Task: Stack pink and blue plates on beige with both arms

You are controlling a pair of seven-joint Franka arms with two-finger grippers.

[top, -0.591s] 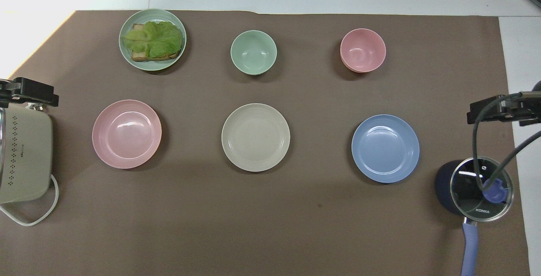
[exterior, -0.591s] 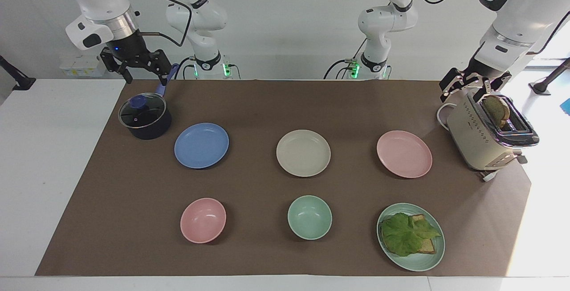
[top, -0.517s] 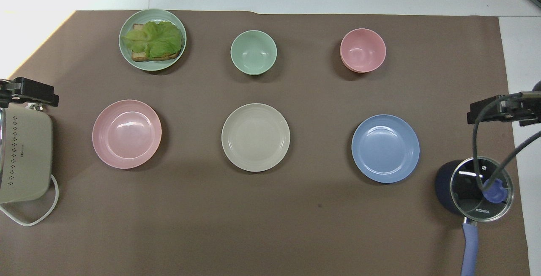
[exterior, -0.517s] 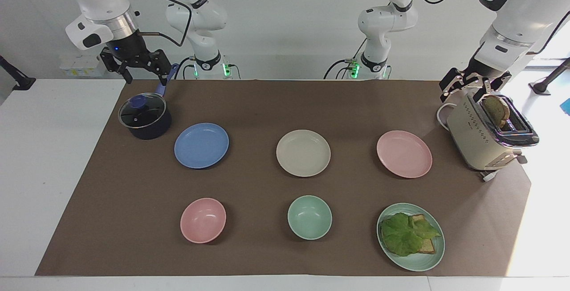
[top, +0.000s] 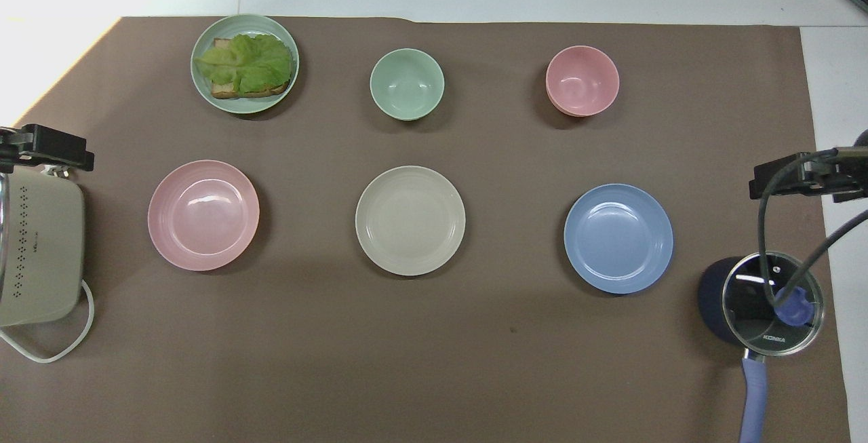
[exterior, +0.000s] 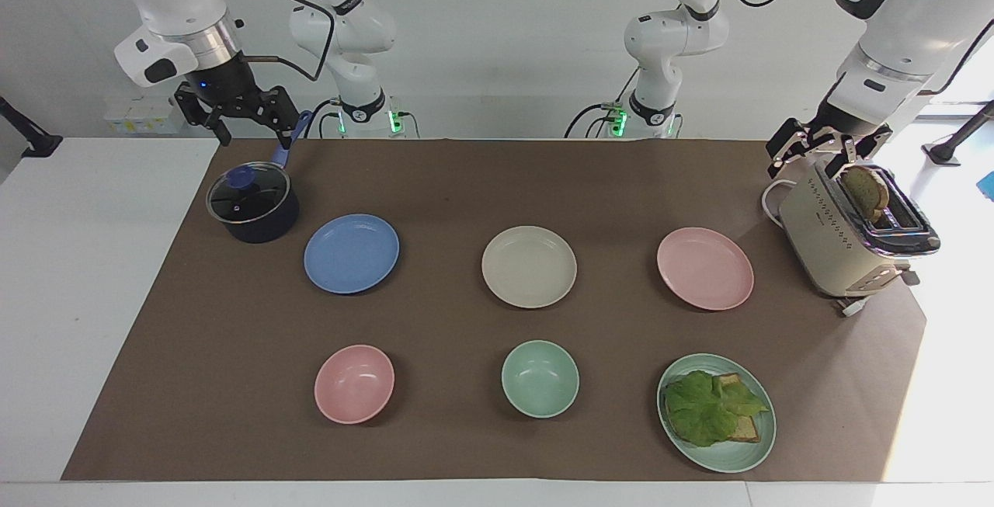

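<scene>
Hanging over the saucepan (exterior: 253, 204) at its own end of the desk (exterior: 93, 258), the right hand (exterior: 237, 120) is spread wide and holds nothing; the left hand (exterior: 821, 151) — also wide and bare — hangs just above the toaster (exterior: 842, 239). Between the two hands lie the blue plate (exterior: 351, 253), beige plate (exterior: 529, 266) and pink plate (exterior: 705, 268), each apart.

From overhead, the pink plate (top: 203, 215) lies nearest the left hand (top: 47, 148), the blue plate (top: 618, 238) nearest the right hand (top: 800, 177) — the beige plate (top: 410, 220) midway.
</scene>
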